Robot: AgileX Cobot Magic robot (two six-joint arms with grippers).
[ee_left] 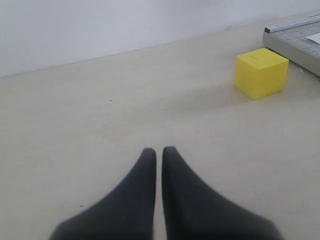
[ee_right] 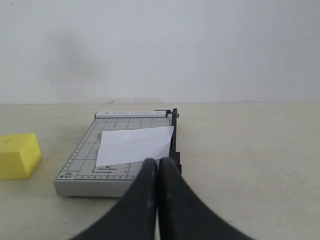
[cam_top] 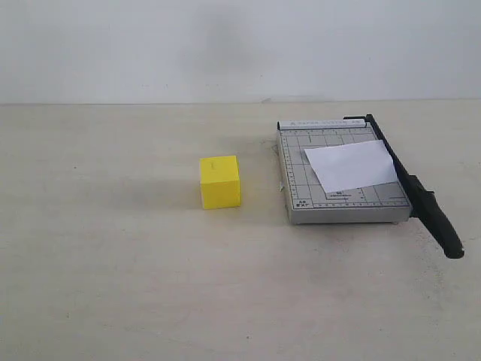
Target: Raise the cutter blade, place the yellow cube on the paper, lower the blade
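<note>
On the table [cam_top: 113,286], yellow cube [cam_top: 219,182] sits just beside the grey cutter board [cam_top: 297,162], on its left-arm side, not touching. Paper [cam_top: 351,165] lies on the board, cutter blade [cam_top: 421,203] down. Left gripper [ee_left: 158,152] and right gripper [ee_right: 159,162] are both pinched closed, empty.

We see the cutter blade [cam_top: 411,185] lowered flat along the right edge of its grey gridded board [cam_top: 295,169], with its thick black handle jutting past the board's near corner. The paper [cam_top: 351,165], a small blank white sheet, lies skewed on the board, one end reaching the blade. The yellow cube [cam_top: 219,182] sits squarely on the desk [cam_top: 113,263] left of the board, near it but not touching.
</note>
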